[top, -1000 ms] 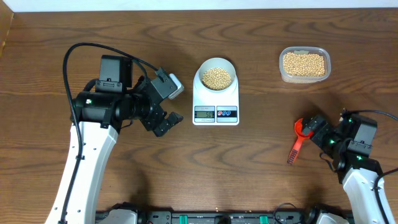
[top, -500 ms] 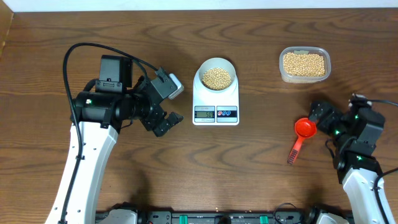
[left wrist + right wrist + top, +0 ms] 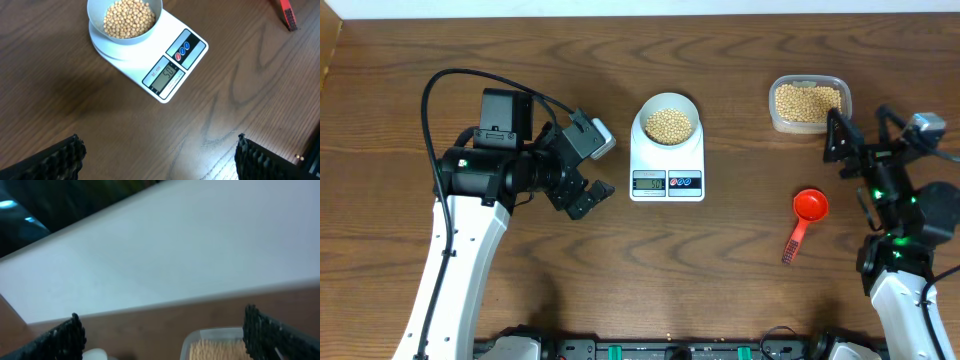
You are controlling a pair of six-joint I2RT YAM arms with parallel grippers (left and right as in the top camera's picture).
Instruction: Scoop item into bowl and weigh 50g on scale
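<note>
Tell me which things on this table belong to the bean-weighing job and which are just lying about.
Job: tan beans, pale bowl, white digital scale, red scoop, clear plastic tub of more beans.
Lying about: nothing else visible.

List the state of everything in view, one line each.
bowl: on the scale, holding beans
scale: on, display showing digits
tub: uncovered, beans inside
scoop: lying on the table, unheld, looks empty
left gripper: open, empty
right gripper: open, empty, beside the tub
</note>
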